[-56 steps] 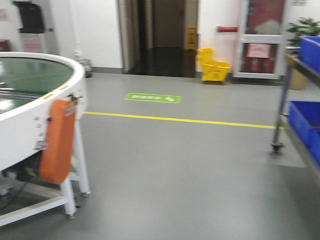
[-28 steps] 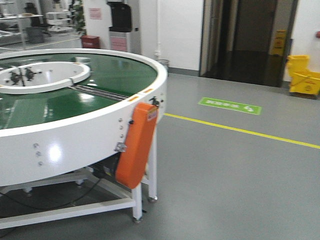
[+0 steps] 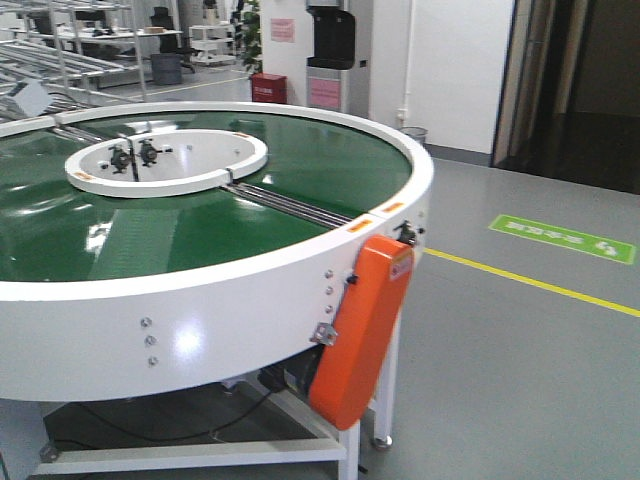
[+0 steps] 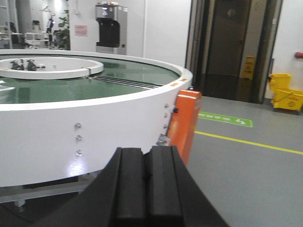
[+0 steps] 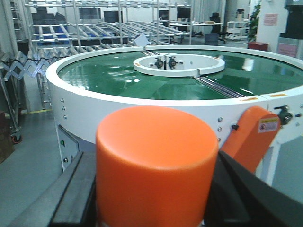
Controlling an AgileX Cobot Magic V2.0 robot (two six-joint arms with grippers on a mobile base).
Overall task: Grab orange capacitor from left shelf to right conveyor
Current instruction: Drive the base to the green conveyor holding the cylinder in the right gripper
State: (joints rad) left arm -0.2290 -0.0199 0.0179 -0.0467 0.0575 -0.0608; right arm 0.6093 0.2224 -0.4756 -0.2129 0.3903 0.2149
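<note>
The orange capacitor (image 5: 156, 165) fills the bottom of the right wrist view, flat top towards the camera. My right gripper (image 5: 156, 191) is shut on it, with a black finger (image 5: 78, 189) on each side. The right conveyor (image 3: 200, 310) is a round green belt with a white rim and a white ring hub (image 3: 165, 165), and it takes up the left of the front view. It lies ahead of the held capacitor (image 5: 118, 75) and just beyond my left gripper (image 4: 145, 175), which is shut on nothing, its pads touching. The left shelf is out of view.
An orange guard (image 3: 360, 330) hangs on the conveyor's rim above its white leg frame. A yellow floor line (image 3: 540, 285) and a green floor sign (image 3: 562, 238) lie to the right. Steel roller racks (image 5: 94, 33) stand behind the conveyor. A yellow mop bucket (image 4: 286, 98) stands by the doorway.
The front view has swung left. The conveyor went from the left edge to filling most of the frame, and the rack with blue bins left the view on the right.
</note>
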